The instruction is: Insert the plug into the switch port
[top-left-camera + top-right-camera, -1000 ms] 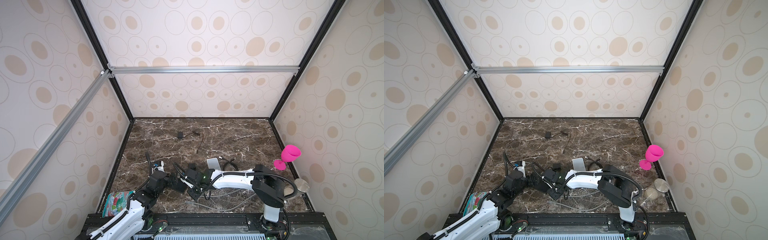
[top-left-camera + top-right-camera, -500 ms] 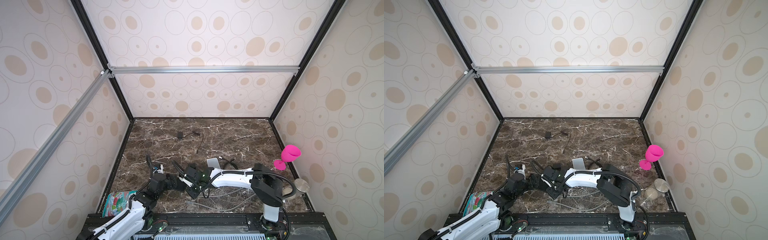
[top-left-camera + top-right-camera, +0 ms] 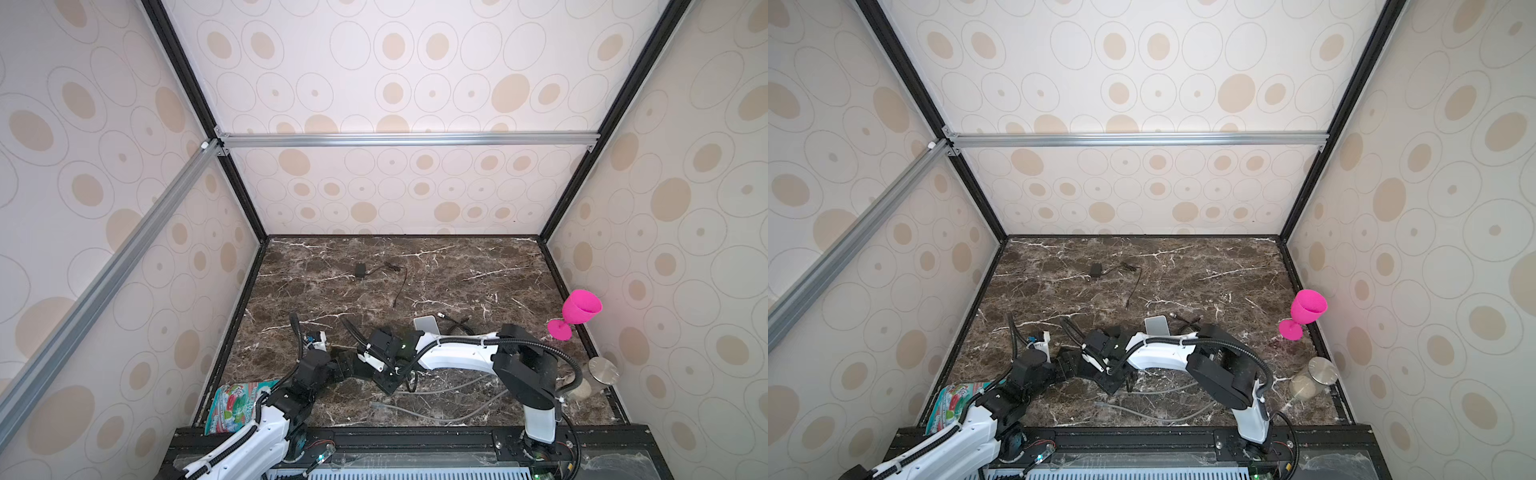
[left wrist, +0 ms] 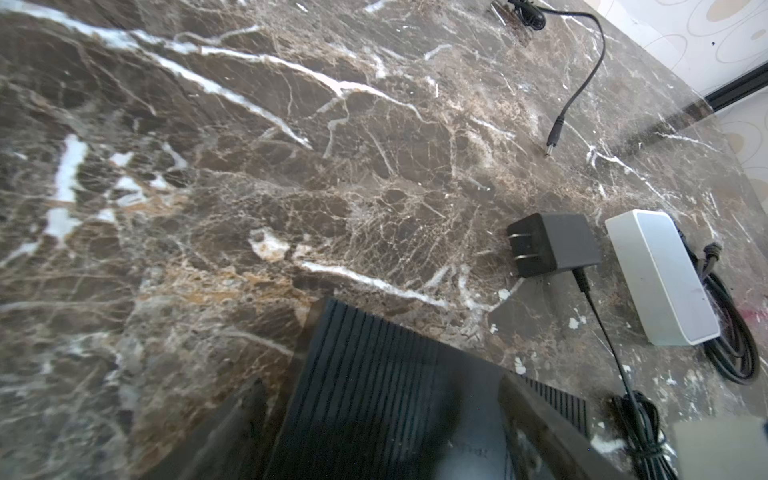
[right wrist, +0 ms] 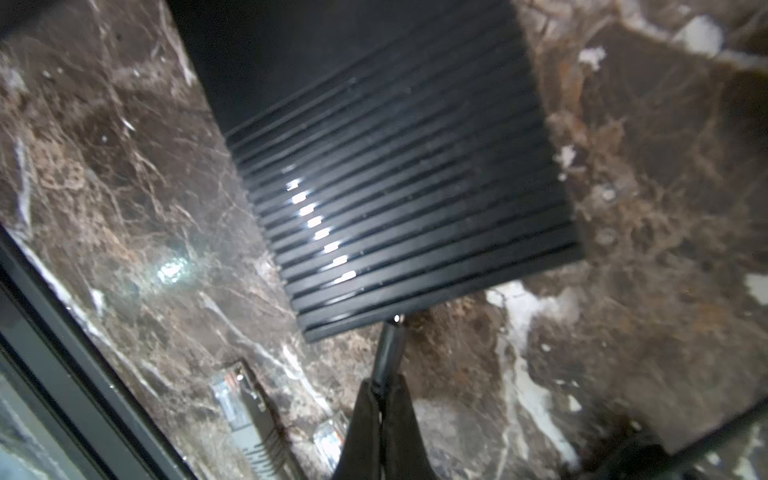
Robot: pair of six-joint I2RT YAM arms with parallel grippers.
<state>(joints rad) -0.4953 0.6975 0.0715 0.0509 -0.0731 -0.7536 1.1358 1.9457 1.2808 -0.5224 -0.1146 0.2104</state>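
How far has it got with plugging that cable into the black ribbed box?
Done: the right gripper is shut on the plug and holds it at the edge of the switch. In hand: lining it up; the plug's metal tip shows outside that edge, so it is not seated. The left gripper is by the switch; whether it grips is unclear. Left: push the plug in and let go.
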